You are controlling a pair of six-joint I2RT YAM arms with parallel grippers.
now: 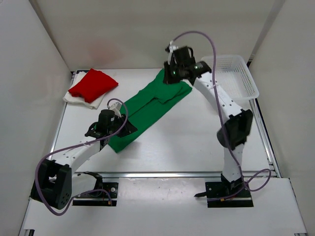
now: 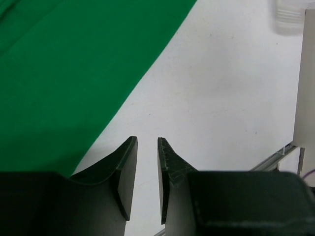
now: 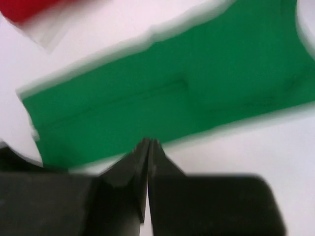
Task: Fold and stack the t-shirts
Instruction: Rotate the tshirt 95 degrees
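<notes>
The green t-shirt (image 1: 147, 110) lies folded into a long strip, running diagonally across the table. The red t-shirt (image 1: 94, 82) sits folded on top of the white t-shirt (image 1: 78, 98) at the back left. My left gripper (image 1: 125, 129) is low at the strip's near end; in the left wrist view it (image 2: 146, 140) stands open over bare table, with the green cloth (image 2: 64, 73) just to its left. My right gripper (image 1: 170, 77) hovers over the strip's far end. In the blurred right wrist view it (image 3: 148, 141) is shut and empty above the green cloth's (image 3: 162, 98) edge.
A white mesh basket (image 1: 236, 73) stands at the back right corner. White walls close in the table on the left, back and right. A metal rail (image 1: 162, 173) runs along the table's near edge in front of the arm bases.
</notes>
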